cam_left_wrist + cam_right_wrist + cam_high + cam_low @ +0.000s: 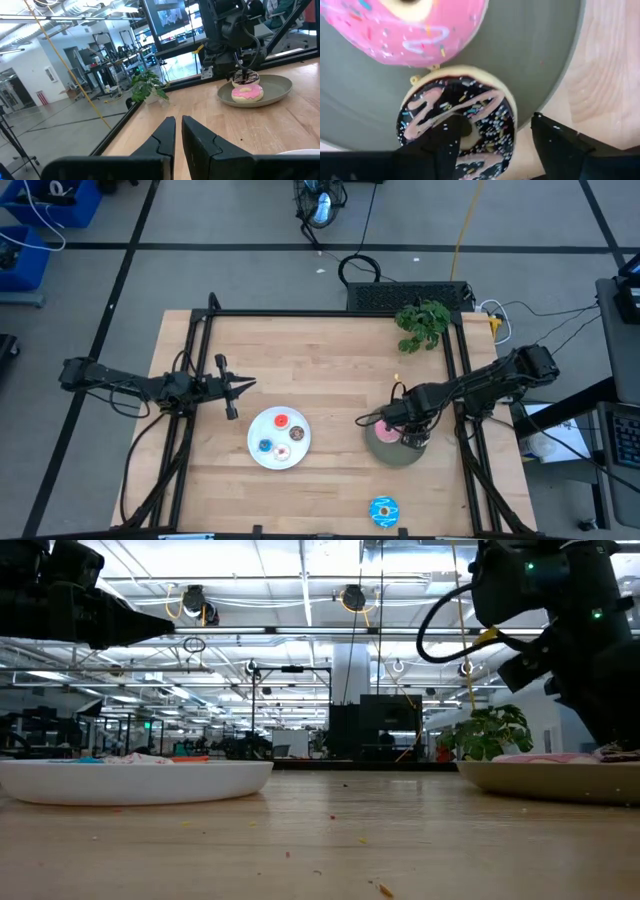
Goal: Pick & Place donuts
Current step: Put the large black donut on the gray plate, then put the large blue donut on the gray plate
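A grey plate (392, 454) at the table's right holds a pink donut (384, 430) and a chocolate-sprinkled donut (485, 107), both lying flat. My right gripper (495, 120) is open just above the chocolate donut, one finger over its hole and the other beyond its outer rim, past the plate's edge. A white plate (256, 442) in the middle holds tiny red, blue and brown donuts. A larger blue donut (384, 510) lies on the table near the front edge. My left gripper (248, 385) is shut and empty, level above the table, left of the white plate. My right gripper comes at the chocolate donut from above, pointing down. One finger (437, 145) stands over the ring's hole and the other (560, 145) outside the ring's rim (512, 117). Whether either finger touches the donut I cannot tell. The donut lies on the grey plate.
A small potted plant (423, 323) stands at the table's far right corner, with a dark box (410, 295) and cables behind it. Black frame rails (205, 330) run along the table's left, far and right sides. Bare wood lies between the plates.
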Controlling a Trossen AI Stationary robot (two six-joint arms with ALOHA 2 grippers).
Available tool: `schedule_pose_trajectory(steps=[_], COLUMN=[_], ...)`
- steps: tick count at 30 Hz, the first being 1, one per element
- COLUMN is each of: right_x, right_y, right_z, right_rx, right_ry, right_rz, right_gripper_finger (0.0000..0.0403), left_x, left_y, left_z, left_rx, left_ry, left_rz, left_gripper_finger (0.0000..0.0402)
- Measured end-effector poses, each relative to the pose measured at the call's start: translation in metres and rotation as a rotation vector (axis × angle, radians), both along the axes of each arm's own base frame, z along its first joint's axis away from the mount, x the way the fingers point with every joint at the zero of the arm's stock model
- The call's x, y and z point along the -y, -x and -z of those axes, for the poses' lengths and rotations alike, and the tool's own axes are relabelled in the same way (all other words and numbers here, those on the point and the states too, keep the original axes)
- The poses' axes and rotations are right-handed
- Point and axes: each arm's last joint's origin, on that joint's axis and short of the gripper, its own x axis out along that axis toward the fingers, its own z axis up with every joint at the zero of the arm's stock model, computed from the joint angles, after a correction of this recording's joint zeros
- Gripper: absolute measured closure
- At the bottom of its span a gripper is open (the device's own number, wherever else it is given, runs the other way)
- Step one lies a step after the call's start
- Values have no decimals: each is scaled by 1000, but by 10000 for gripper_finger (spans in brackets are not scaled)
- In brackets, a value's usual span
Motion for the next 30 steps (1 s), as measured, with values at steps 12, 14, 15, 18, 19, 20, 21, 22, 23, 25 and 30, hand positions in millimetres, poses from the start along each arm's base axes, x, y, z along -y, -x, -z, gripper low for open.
schedule_pose_trajectory(steps=[12, 14, 15, 18, 19, 20, 21, 22, 23, 25, 30], right_x=[7, 6, 4, -5, -11, -18, -27, -35, -45, -61, -103], right_y=[-17, -20, -21, -30, -35, -40, -45, -49, -52, -58, -82], right_z=[-31, -40, -45, -64, -71, -78, -85, -92, -97, -105, -99], right_rx=[49, 51, 57, 130, 180, 236, 293, 338, 366, 395, 363], right_ry=[-14, -7, -3, -9, -19, -35, -54, -69, -73, -51, -62], right_rz=[-26, -31, -33, -3, 7, 3, -18, -49, -79, -128, -237], right_gripper_finger=[138, 143, 148, 174, 185, 197, 210, 224, 241, 278, 384], left_x=[0, 0, 0, 0, 0, 0, 0, 0, 0, 0, 0], left_y=[0, 0, 0, 0, 0, 0, 0, 0, 0, 0, 0], left_z=[0, 0, 0, 0, 0, 0, 0, 0, 0, 0, 0], left_rx=[0, 0, 0, 0, 0, 0, 0, -2, -4, -4, -4], left_ry=[0, 0, 0, 0, 0, -1, -3, -10, -17, -19, -19], left_rz=[0, 0, 0, 0, 0, 0, 0, -1, -1, -1, 2], left_gripper_finger=[364, 364, 364, 364, 364, 364, 364, 364, 364, 364, 364])
